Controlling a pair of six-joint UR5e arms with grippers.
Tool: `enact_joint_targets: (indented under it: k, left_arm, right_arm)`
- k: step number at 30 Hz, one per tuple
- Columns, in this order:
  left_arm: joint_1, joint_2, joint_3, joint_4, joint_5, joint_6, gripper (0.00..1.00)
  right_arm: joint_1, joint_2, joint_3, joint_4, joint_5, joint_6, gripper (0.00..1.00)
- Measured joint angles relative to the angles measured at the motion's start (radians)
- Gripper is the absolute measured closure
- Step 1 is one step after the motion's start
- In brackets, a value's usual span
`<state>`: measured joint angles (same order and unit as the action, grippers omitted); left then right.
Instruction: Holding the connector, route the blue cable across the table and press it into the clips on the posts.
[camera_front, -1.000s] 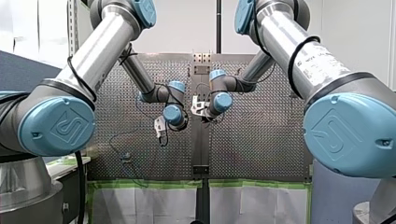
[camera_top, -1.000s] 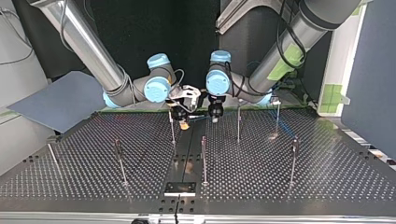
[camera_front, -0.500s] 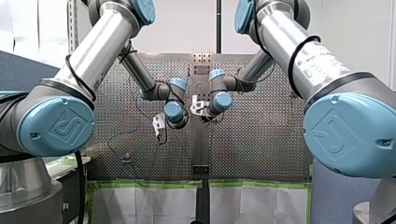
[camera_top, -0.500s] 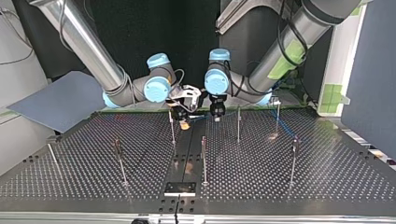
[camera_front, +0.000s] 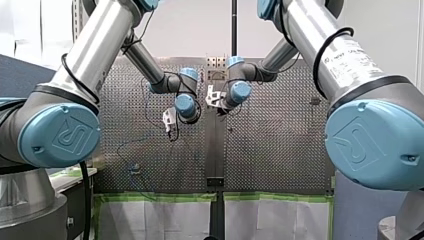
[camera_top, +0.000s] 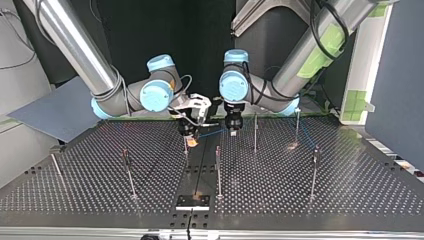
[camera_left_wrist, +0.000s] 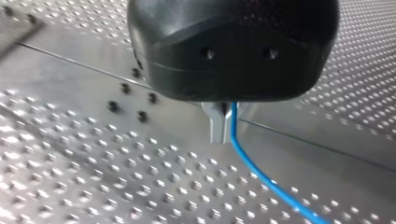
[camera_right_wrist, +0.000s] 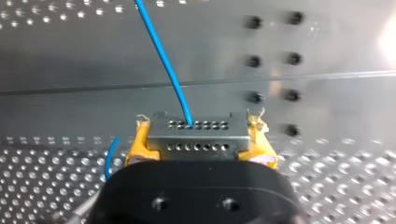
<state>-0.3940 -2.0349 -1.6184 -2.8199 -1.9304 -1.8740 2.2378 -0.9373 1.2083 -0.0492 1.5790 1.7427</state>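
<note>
A: Firstly, state the change against one second earlier.

B: Note displacement of my right gripper (camera_top: 190, 140) mainly upward, now just beside a thin post (camera_top: 186, 156). Record my left gripper (camera_top: 233, 129) as also raised. Read both wrists higher in the front view.

A: Report jaw condition.

B: Right: yellow pads (camera_right_wrist: 140, 140) clamped on both ends of the connector (camera_right_wrist: 196, 133). Left: metal fingers (camera_left_wrist: 215, 126) pressed together, pinching the blue cable (camera_left_wrist: 254, 165).

A: Describe the task item and locate it.

B: Connector: flat grey metal block with two rows of small holes, held above the perforated table (camera_top: 300, 200) near its plain centre strip. Blue cable: thin, leaving one upper-row hole, running ahead of my right gripper; in the top view, spanning the short gap between the two grippers, clear of the surface.
</note>
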Motion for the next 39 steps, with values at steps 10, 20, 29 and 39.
enact_joint_targets:
  k: [10,20,29,39]
  left_arm:
    - [0.002,0.079,-0.023,-0.011,0.0,-0.002,0.99]
    - [-0.004,0.161,-0.028,-0.054,-0.005,0.003,0.99]
    - [-0.001,0.241,-0.029,-0.055,-0.007,-0.001,0.99]
    - [0.002,0.33,-0.029,-0.01,0.025,-0.012,0.99]
  right_arm:
    - [-0.008,-0.083,0.0,0.049,0.005,0.028,1.0]
    - [-0.013,-0.177,0.0,0.101,0.006,0.027,1.0]
    - [-0.007,-0.248,0.001,0.123,0.003,0.023,1.0]
    - [-0.022,-0.332,0.014,0.127,-0.014,0.024,1.0]
